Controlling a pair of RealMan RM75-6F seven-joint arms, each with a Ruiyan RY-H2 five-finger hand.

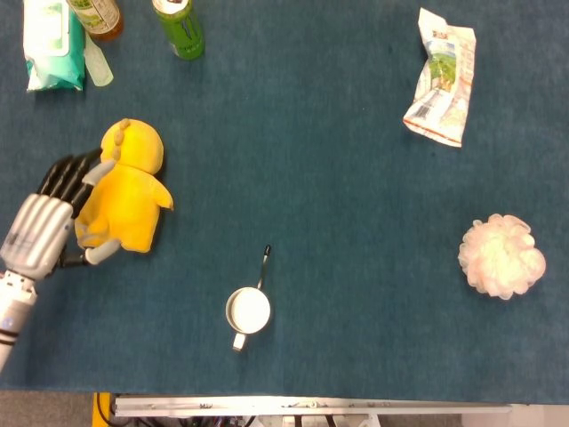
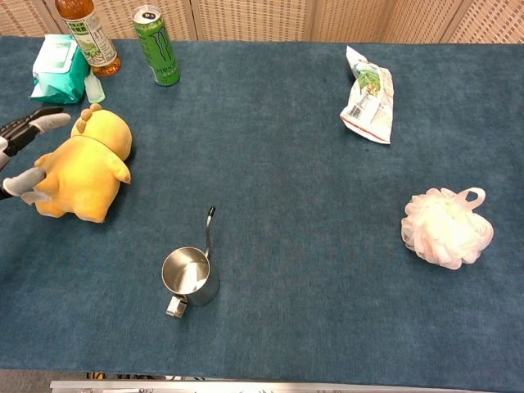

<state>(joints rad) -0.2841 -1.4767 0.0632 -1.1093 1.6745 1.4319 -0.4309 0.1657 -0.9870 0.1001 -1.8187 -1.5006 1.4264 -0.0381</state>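
A yellow plush dinosaur lies on the blue table cloth at the left. My left hand is just left of it, fingers spread and holding nothing; its fingertips are at the toy's edge, and I cannot tell whether they touch it. In the chest view only the fingers show at the left frame edge. My right hand is in neither view.
A small steel cup with a short handle stands front centre. A pink bath pouf lies at the right, a snack bag at the back right. A green can, a bottle and a wipes pack stand at the back left.
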